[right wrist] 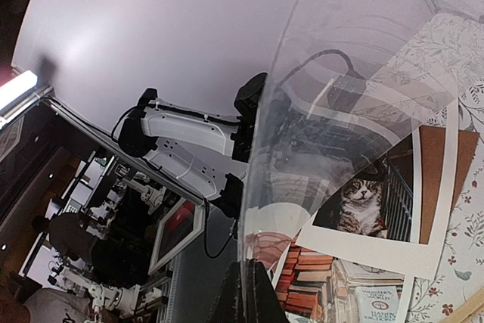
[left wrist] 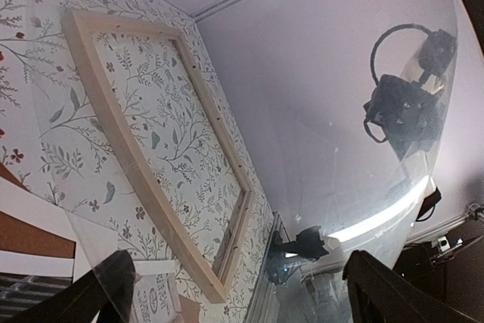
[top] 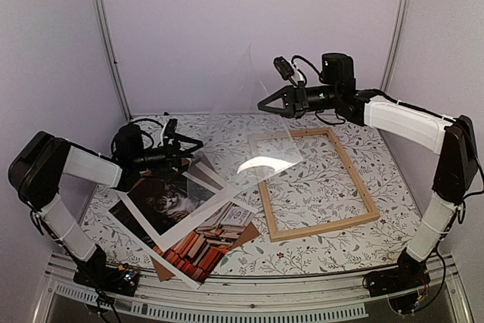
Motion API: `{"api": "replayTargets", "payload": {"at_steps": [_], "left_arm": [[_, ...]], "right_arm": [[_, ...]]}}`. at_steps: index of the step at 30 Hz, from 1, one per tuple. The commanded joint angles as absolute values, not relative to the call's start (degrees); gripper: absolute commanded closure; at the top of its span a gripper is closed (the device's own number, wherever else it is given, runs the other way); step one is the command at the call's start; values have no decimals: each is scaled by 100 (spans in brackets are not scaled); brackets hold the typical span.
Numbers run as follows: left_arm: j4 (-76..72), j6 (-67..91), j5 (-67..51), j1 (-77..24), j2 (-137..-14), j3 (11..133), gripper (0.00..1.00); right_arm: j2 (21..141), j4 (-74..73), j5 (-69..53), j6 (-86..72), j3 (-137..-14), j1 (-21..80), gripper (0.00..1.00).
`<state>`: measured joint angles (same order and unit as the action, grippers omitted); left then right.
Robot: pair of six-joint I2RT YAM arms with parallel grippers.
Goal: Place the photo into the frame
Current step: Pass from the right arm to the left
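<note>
Spreading under everything is the leaf-patterned table [top: 393, 172]. A large clear sheet [top: 261, 163] stands tilted up over its middle, and its lower edge seems to rest on the tabletop, though that is hard to make out. The wooden frame [top: 318, 228] lies flat, right of centre. The photo [top: 170, 202] lies to its left, outside the frame. The right gripper [top: 266, 104] is clamped on an edge of the sheet. The left gripper [top: 190, 141] hovers by the photo's far corner, fingers wide apart.

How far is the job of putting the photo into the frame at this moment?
Done: the rectangular light-wood frame lies empty. In hand: the right end effector pinches a clear sheet. To do: the cat photo lies outside the frame, near the open left end effector.
</note>
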<state>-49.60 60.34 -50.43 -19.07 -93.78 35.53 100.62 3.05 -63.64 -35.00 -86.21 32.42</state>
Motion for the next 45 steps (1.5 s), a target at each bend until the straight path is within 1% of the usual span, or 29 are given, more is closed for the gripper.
{"api": "replayTargets", "payload": {"at_steps": [1, 6, 11, 17, 24, 30, 38, 45], "left_arm": [[-5370, 6119, -5115, -1943, -9252, 3677, 0], [-5163, 6007, -5054, -1885, -9097, 3840, 4], [-5071, 5936, -5047, -1825, -8973, 3950, 15], [-4834, 5780, -4926, -1775, -8780, 3950, 19], [-4567, 5621, -4836, -1774, -8695, 3998, 30], [-4397, 5503, -4715, -1779, -8565, 3964, 37], [-4290, 5424, -4647, -1783, -8506, 3962, 40], [-4256, 5368, -4658, -1785, -8567, 3962, 53]], "right_arm": [[9729, 229, -6208, -3321, -8367, 3116, 100], [9602, -339, -5845, -3043, -8137, 3001, 100], [9523, -821, -5435, -2890, -7928, 2833, 100], [9488, -1080, -5062, -2826, -7741, 2705, 100], [9526, -913, -4879, -3001, -7603, 2699, 100], [9565, -698, -4629, -3281, -7414, 2699, 100], [9528, -471, -4465, -3491, -7210, 2657, 100], [9472, 165, -4479, -3878, -6845, 2656, 100]]}}
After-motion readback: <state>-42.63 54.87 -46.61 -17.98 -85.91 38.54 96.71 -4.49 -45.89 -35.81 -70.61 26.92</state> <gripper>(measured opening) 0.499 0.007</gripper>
